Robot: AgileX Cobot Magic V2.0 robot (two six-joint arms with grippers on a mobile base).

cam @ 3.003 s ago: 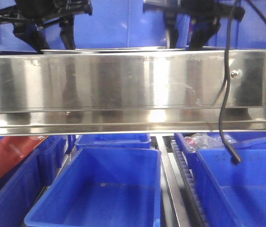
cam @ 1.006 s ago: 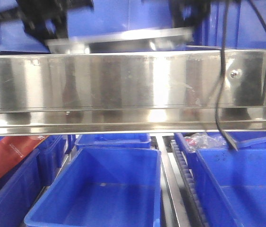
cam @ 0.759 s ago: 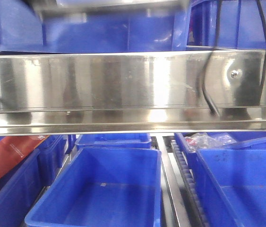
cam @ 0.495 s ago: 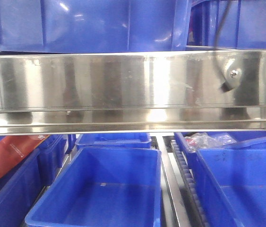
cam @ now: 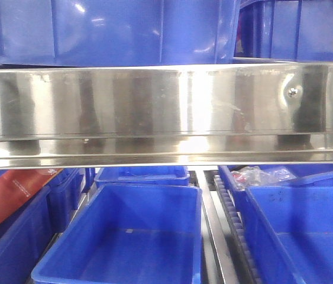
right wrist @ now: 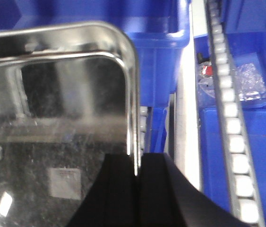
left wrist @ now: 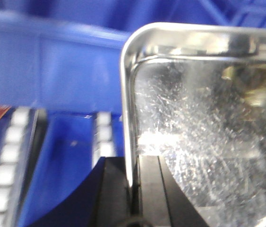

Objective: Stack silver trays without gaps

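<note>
Left wrist view: the left pincer (left wrist: 133, 165) is closed to a narrow slit on the thin left rim of the silver tray (left wrist: 203, 118), with one black finger (left wrist: 114, 189) outside the rim and the other inside the tray. The rounded corner of the tray lies straight beyond the pincer, and the scratched floor of the tray spreads to the right of the clamped rim. A blue bin wall (left wrist: 66, 71) stands behind the tray's corner. A roller track (left wrist: 10, 156) runs below and to the left of the tray.

Right wrist view: the right pincer (right wrist: 137, 161) is closed just as narrowly on the right rim of the silver tray (right wrist: 52, 142), one finger on each side of the rim. The tray is held off the bench, above the bins. A blue bin (right wrist: 161, 56) sits beyond the tray's right corner. To the right of the tray a second roller track (right wrist: 232, 127) runs past a bin holding a crumpled plastic bag (right wrist: 248, 80).

Front view: a broad steel rail (cam: 166, 112) crosses the whole width, with open blue bins (cam: 125, 236) and a red sheet (cam: 6, 195) in the lower part. Neither pincer can be made out here.
</note>
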